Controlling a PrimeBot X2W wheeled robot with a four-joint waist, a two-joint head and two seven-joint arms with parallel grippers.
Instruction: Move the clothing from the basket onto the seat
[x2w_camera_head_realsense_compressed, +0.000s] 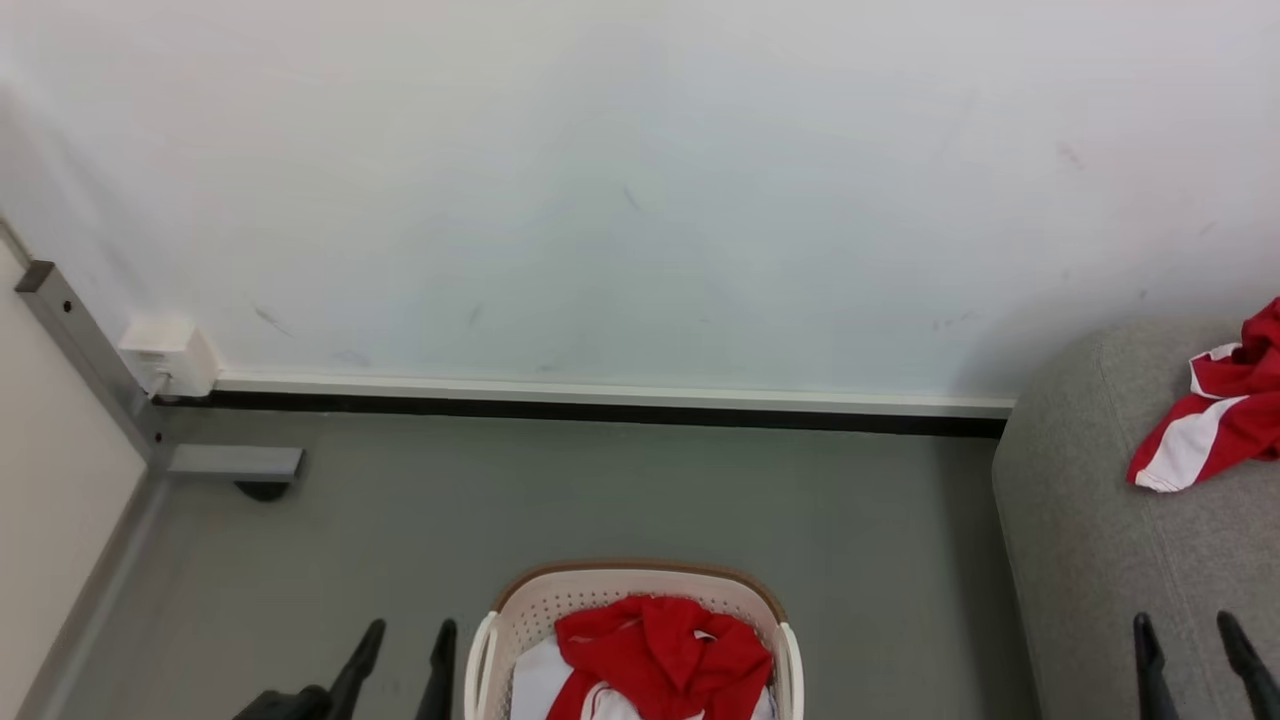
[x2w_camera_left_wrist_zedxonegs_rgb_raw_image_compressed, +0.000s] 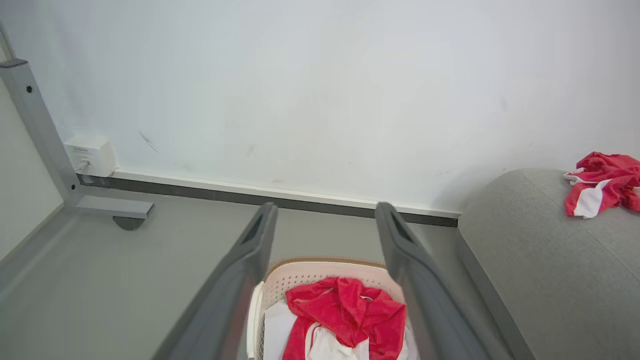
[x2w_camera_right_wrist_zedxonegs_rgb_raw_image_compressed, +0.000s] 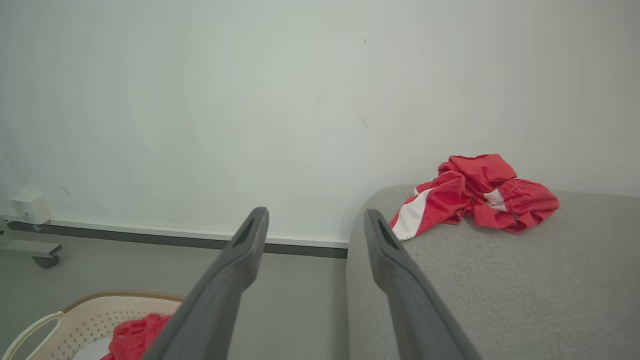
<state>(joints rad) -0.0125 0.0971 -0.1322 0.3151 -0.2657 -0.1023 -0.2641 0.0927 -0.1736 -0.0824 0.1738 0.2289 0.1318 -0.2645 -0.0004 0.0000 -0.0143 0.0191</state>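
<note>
The cream perforated basket (x2w_camera_head_realsense_compressed: 535, 605) with a brown rim stands on the floor at the bottom centre and holds red and white clothing (x2w_camera_head_realsense_compressed: 665, 655). A red and white garment (x2w_camera_head_realsense_compressed: 1215, 415) lies crumpled on the grey seat (x2w_camera_head_realsense_compressed: 1100, 540) at the right. My left gripper (x2w_camera_head_realsense_compressed: 410, 640) is open, just left of the basket. Over the seat's front part, my right gripper (x2w_camera_head_realsense_compressed: 1195, 635) is open and holds nothing. In the left wrist view the open gripper (x2w_camera_left_wrist_zedxonegs_rgb_raw_image_compressed: 325, 217) frames the basket (x2w_camera_left_wrist_zedxonegs_rgb_raw_image_compressed: 300, 272). The right wrist view shows the open gripper (x2w_camera_right_wrist_zedxonegs_rgb_raw_image_compressed: 315, 222), the seat (x2w_camera_right_wrist_zedxonegs_rgb_raw_image_compressed: 525, 280) and the garment (x2w_camera_right_wrist_zedxonegs_rgb_raw_image_compressed: 475, 197).
A white wall with a dark baseboard (x2w_camera_head_realsense_compressed: 600, 412) runs behind the basket. A grey metal frame with a caster foot (x2w_camera_head_realsense_compressed: 235, 465) and a white box (x2w_camera_head_realsense_compressed: 170, 355) stand at the far left. Grey floor (x2w_camera_head_realsense_compressed: 620, 500) lies between wall and basket.
</note>
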